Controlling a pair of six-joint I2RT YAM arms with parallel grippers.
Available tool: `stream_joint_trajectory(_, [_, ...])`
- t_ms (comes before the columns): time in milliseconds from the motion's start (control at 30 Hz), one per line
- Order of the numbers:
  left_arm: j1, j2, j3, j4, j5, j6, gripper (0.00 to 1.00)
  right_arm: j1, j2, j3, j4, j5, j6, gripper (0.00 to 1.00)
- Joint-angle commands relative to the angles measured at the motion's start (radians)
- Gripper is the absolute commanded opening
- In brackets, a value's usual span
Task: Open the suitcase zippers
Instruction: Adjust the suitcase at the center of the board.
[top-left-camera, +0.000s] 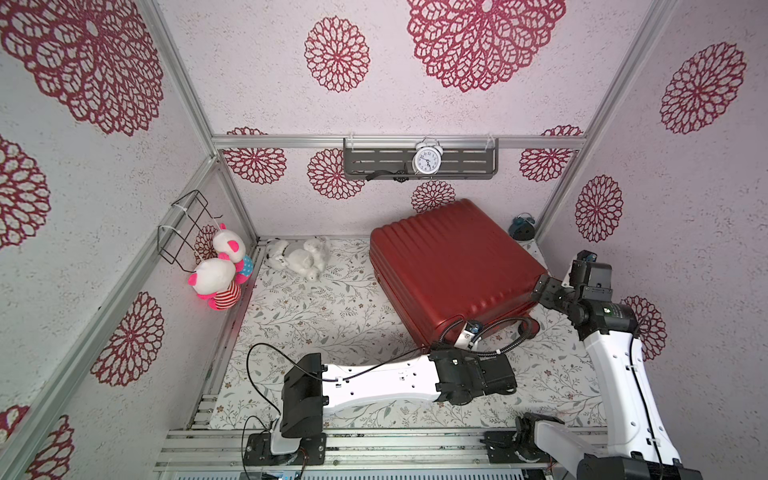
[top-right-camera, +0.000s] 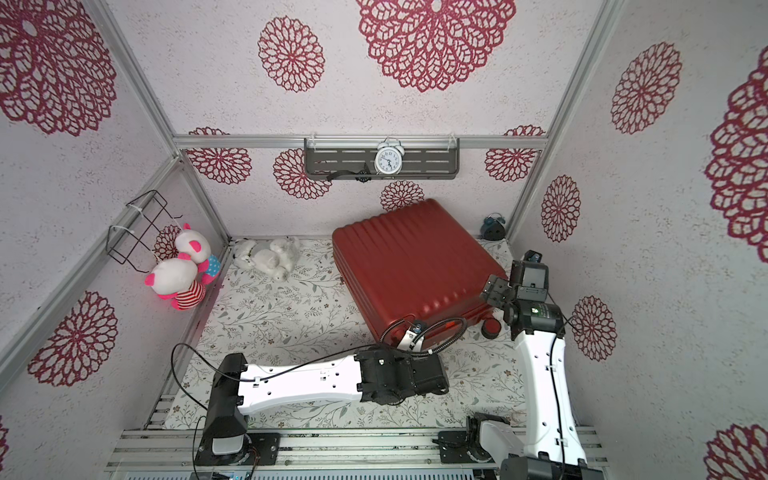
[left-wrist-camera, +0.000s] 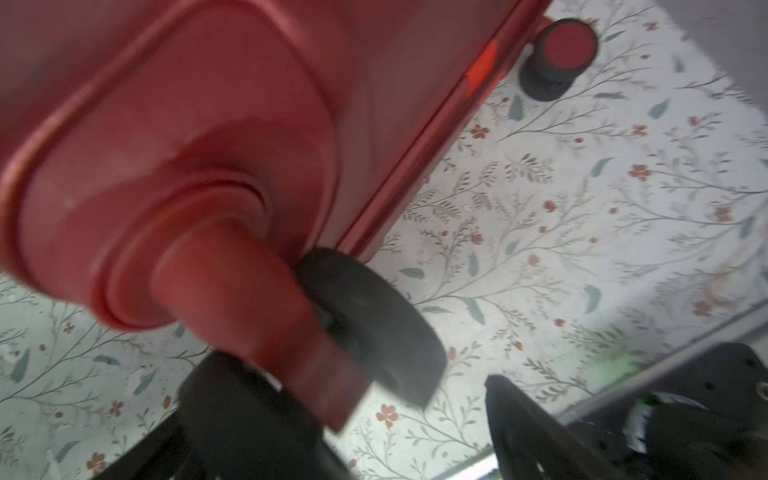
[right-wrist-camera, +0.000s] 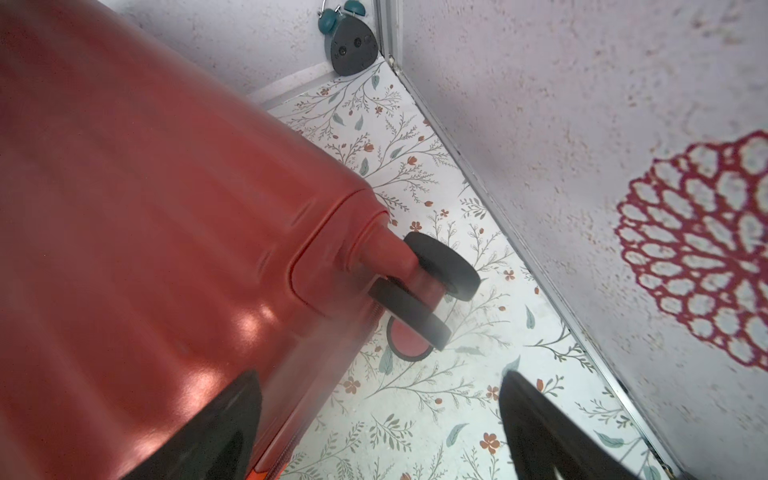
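1. Left wrist view: the left gripper (left-wrist-camera: 359, 370) is spread wide and grips nothing, its fingers (left-wrist-camera: 249, 415) flanking a wheel (left-wrist-camera: 374, 332) of the suitcase (left-wrist-camera: 187, 104).
2. The right gripper (right-wrist-camera: 379, 374) is likewise released, at another wheeled corner of the suitcase.
3. The suitcase lies flat and closed on the floral mat (top-left-camera: 316, 316); the zipper track (left-wrist-camera: 419, 153) follows its seam, and no pulls can be seen.

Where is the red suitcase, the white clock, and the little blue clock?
suitcase (top-left-camera: 453, 266): in a top view, on its ribbed upper shell.
white clock (top-left-camera: 426, 160): in a top view, on its dial.
blue clock (right-wrist-camera: 353, 45): in the right wrist view, on its dark back.
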Motion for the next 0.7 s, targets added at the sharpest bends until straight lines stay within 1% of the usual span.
stream_joint_trajectory(0, [0.048, -0.050, -0.071, 0.012, -0.045, -0.034, 0.98, -0.011, -0.015, -0.018, 0.038, -0.042, -0.010, 0.92])
stream_joint_trajectory(100, [0.082, -0.105, -0.156, 0.047, -0.059, -0.047, 0.98, -0.012, -0.024, -0.039, 0.043, -0.044, -0.020, 0.92])
stream_joint_trajectory(200, [0.130, -0.181, -0.255, 0.117, -0.033, -0.036, 0.98, -0.012, -0.035, -0.067, 0.049, -0.056, -0.025, 0.92])
stream_joint_trajectory(333, [0.203, -0.297, -0.379, 0.193, -0.015, -0.019, 0.98, -0.012, -0.061, -0.103, 0.063, -0.074, -0.040, 0.92])
stream_joint_trajectory(433, [0.263, -0.373, -0.446, 0.212, -0.014, -0.003, 0.98, -0.011, -0.072, -0.108, 0.065, -0.101, -0.052, 0.92])
stream_joint_trajectory(500, [0.308, -0.414, -0.487, 0.224, -0.001, 0.011, 0.98, -0.011, -0.067, -0.105, 0.065, -0.138, -0.058, 0.91])
stream_joint_trajectory(567, [0.346, -0.458, -0.531, 0.239, 0.007, 0.021, 0.98, -0.010, -0.055, -0.103, 0.070, -0.200, -0.066, 0.89])
stream_joint_trajectory(667, [0.386, -0.526, -0.589, 0.256, 0.023, 0.032, 0.99, 0.001, -0.037, -0.100, 0.067, -0.270, -0.072, 0.86])
